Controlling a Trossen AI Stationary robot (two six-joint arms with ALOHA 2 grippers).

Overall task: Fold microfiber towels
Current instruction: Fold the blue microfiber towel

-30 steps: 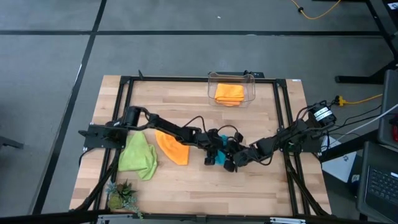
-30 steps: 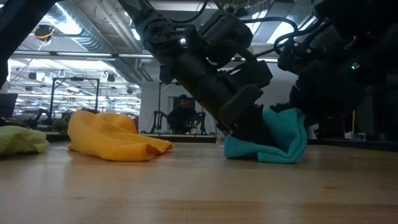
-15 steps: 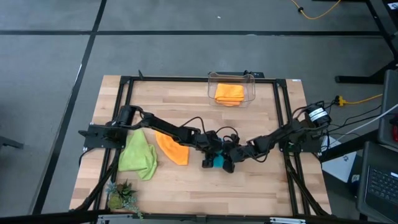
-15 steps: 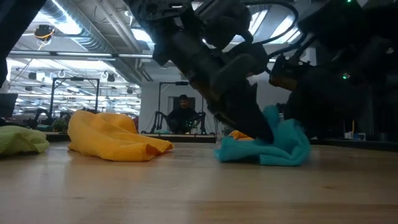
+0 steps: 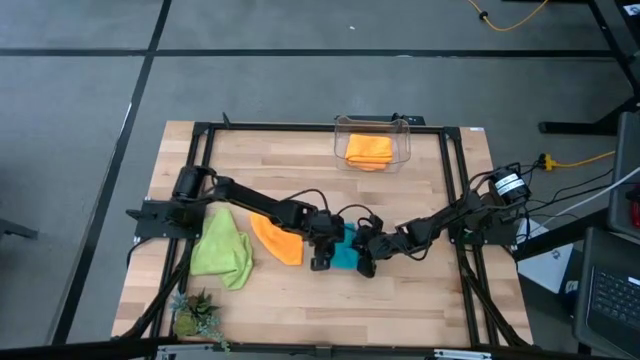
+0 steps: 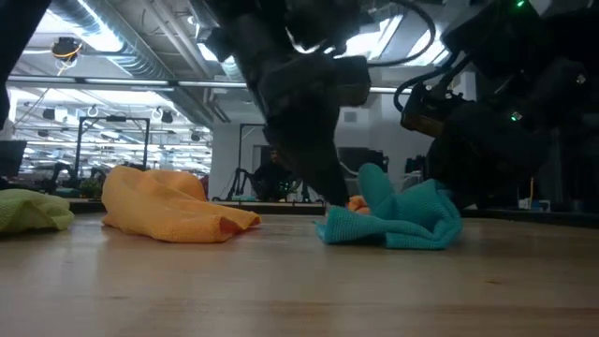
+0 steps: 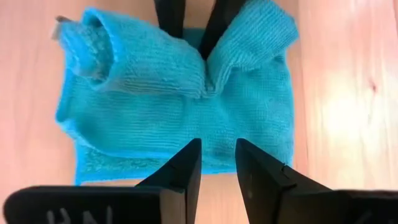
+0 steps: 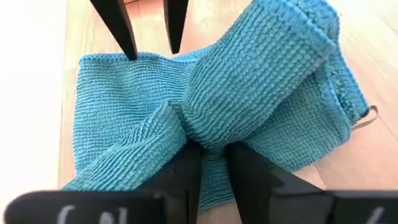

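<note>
A turquoise towel [image 5: 345, 256] lies bunched on the table's middle, its flat part on the wood and a fold raised in its middle. My right gripper [image 8: 211, 158] is shut on that fold. My left gripper [image 7: 217, 149] is open; it points down at the towel's left edge [image 6: 329, 213]. An orange towel [image 5: 277, 238] and a lime green towel [image 5: 222, 250] lie crumpled to the left. A second orange towel [image 5: 369, 150] lies folded in a clear bin. My right gripper pinches a raised fold in the towel's middle [image 8: 208, 132] between its two fingers, several layers gathered. It comes slanting down from the table's right. The fold stands up off the table [image 7: 205, 68] while the rest of the towel lies on the wood. My left gripper's fingertips [image 8: 129, 55] stand at the towel's left edge; I cannot tell whether they touch it.
The clear bin [image 5: 374, 128] stands at the table's far edge. A small green plant [image 5: 195, 315] stands at the near left corner. Bare wood lies along the near edge [image 5: 400, 310]. A person sits in the room far behind the table [image 6: 273, 173].
My left gripper has gone toward the table's left edge and tipped steeper. My right gripper has stayed nearly in place with the turquoise towel. The towel has stayed about where it was and is about as tall as before.
</note>
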